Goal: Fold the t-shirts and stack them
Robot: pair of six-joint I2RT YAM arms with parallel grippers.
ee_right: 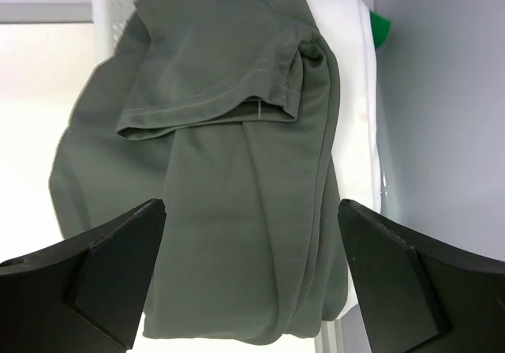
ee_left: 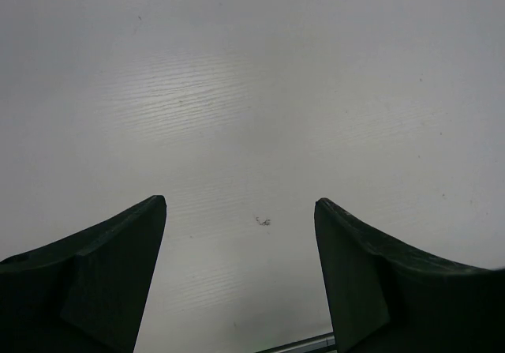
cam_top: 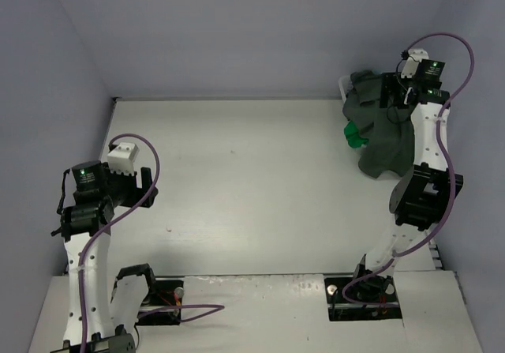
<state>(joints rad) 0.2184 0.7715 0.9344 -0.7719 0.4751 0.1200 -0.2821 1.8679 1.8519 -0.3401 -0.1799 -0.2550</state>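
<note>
The t-shirts lie in a heap at the far right corner. A dark grey-green t-shirt is on top and hangs down over the table. A bright green t-shirt peeks out beside it, and white cloth shows beneath it. My right gripper hovers open over the grey-green t-shirt, jaws wide on either side of a long fold. Far to the left, my left gripper stands open above bare table, holding nothing.
A white plastic edge shows behind the heap at the far wall. Grey walls close in the table at the back and on both sides. The right arm's purple cable loops near the right wall.
</note>
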